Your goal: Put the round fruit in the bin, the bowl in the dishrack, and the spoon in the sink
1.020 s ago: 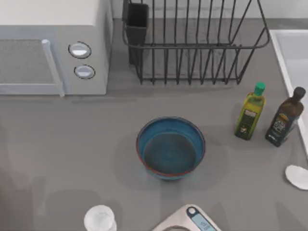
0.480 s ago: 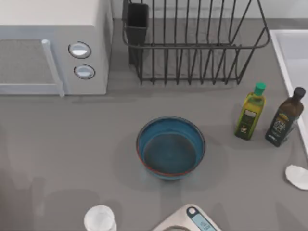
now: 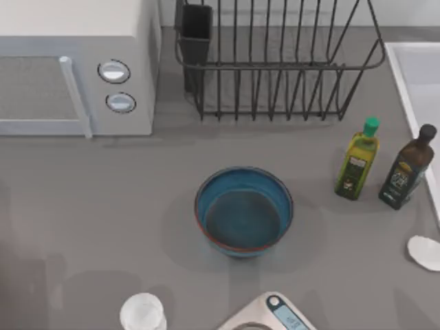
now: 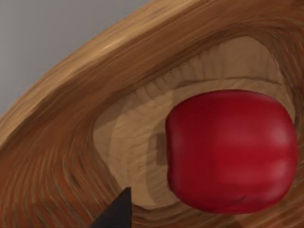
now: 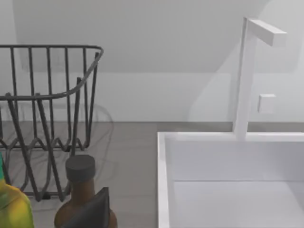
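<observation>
Down inside a wooden bin (image 4: pixel 71 142), seen from the left wrist cam, sits the round fruit (image 4: pixel 231 151): glossy red, resting on the pale ringed floor of the bin, close to one curved wall. It's a ball, so no long axis or heading to give. One dark tip of the left end effector (image 4: pixel 116 213) pokes into that view just beside the fruit, not touching it; can't tell how wide it stands. Left arm's cam looks steeply down into the bin w/ grey bench past the rim.

Bowl (image 3: pixel 244 212) sits upright, mouth up, mid-bench in the top view, blue w/ thin reddish rim. Relative to the bowl: dishrack (image 3: pixel 275 62) is behind it, at the back of the bench, black utensil cup (image 3: pixel 196 34) at the rack's left corner. Microwave (image 3: pixel 75 69) is back-left of the bowl. Green-capped oil bottle (image 3: pixel 357 161) and dark bottle (image 3: pixel 407 168) stand upright to the bowl's right, side by side, apart. Sink (image 3: pixel 419 89) lies further right, past the bottles. White flattish thing (image 3: pixel 425 251) is at the right edge, near-right of the bowl; can't tell what it is. Translucent cup (image 3: pixel 142 313) is near-left of the bowl; a scale (image 3: pixel 271 315) just in front.

Right wrist cam looks level across the bench: dark bottle's cap, rack end, sink basin w/ white tap (image 5: pixel 247 76). Dark tip of the right end effector (image 5: pixel 92 211) shows; its opening can't be told.
</observation>
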Controlling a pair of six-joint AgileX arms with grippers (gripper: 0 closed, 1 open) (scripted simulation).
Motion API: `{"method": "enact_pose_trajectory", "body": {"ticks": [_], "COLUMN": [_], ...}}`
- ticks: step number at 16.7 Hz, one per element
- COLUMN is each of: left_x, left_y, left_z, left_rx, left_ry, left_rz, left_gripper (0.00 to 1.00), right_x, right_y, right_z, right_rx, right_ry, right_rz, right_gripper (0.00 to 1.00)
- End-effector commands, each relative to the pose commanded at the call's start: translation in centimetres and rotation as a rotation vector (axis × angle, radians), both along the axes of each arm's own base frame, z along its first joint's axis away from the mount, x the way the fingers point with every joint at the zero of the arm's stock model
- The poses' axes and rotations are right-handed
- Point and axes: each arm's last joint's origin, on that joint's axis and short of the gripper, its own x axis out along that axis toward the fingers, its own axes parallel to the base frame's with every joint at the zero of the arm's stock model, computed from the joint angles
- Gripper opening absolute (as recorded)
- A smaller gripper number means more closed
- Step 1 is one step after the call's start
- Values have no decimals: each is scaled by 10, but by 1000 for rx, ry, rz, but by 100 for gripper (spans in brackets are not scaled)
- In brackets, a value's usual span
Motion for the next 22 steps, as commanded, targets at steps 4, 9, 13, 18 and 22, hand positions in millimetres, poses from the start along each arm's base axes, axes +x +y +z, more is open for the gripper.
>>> {"method": "enact_pose_trajectory", "body": {"ticks": [4, 9, 13, 18, 22], "left_x": [0, -1, -13, -51, -84], "left_y": [0, -2, -16, -43, -62], "left_z": [0, 1, 5, 7, -6], "left_rx": [0, 5, 65, 281, 577], "left_ry": [0, -14, -146, -449, -728], "left_rz": [0, -18, -183, -546, -850], "left_gripper": [100, 100, 100, 100, 100], "right_x": [0, 0, 0, 0, 0], "right_y": [0, 0, 0, 0, 0], "right_z": [0, 0, 0, 0, 0], "right_rx": [0, 0, 0, 0, 0], "right_ry": [0, 0, 0, 0, 0], "right_rz": [0, 0, 0, 0, 0], "right_gripper": [100, 100, 100, 100, 100]}}
